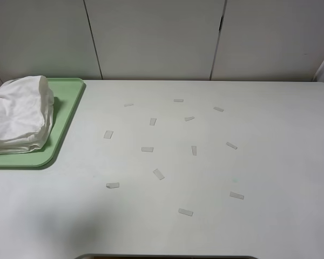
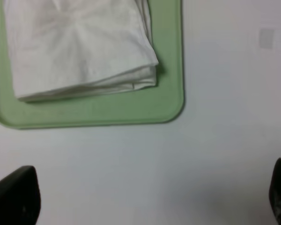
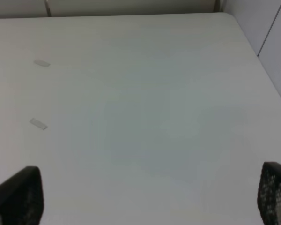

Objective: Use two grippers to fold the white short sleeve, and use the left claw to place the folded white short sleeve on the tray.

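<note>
A: Entry, shirt condition. The white short sleeve (image 1: 19, 114) is folded into a thick, layered bundle, plain white, soft creases across the top, stacked hem edges showing along one side in the left wrist view (image 2: 79, 47).

B: Location?

A: It lies in the tray (image 1: 65, 116), pale green, rounded corners, low rim. In the high view the tray sits at the far left of the bench (image 1: 205, 162), and the shirt covers most of it, leaving a green strip bare on the right and near sides.

B: Left end effector (image 2: 145, 197) relative to the shirt?

A: Apart from it. In the left wrist view only two black fingertips (image 2: 16, 197) show at the picture's edges, spread wide with bare bench between them. The tray rim (image 2: 171, 93) and the shirt lie beyond them, not touched. Nothing held.

B: Right end effector (image 3: 145, 197)?

A: Also spread wide, black fingertips (image 3: 18, 197) at both edges of its view, bare bench between, nothing gripped. Shirt and tray do not appear in that view.

B: Anything else on the bench?

A: Small white paper strips (image 1: 159, 174) scattered over the middle and right, all outside the tray. The tray holds only the shirt. Neither arm shows in the high view.
</note>
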Action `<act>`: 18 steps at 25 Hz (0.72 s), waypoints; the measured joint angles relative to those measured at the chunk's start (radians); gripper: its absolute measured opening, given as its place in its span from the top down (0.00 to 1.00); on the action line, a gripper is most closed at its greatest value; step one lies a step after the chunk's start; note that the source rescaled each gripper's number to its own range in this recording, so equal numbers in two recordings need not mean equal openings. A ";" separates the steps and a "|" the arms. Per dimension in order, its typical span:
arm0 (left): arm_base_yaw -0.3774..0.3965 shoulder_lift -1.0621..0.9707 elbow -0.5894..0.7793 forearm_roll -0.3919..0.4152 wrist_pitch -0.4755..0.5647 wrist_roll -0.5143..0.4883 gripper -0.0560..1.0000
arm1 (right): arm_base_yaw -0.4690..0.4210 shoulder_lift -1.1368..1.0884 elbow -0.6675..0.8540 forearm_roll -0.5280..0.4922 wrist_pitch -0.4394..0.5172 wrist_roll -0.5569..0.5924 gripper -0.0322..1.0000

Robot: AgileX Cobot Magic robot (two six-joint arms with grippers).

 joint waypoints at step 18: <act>0.000 -0.667 0.231 -0.013 0.053 0.048 0.00 | 0.000 0.000 0.000 0.000 0.000 0.000 0.00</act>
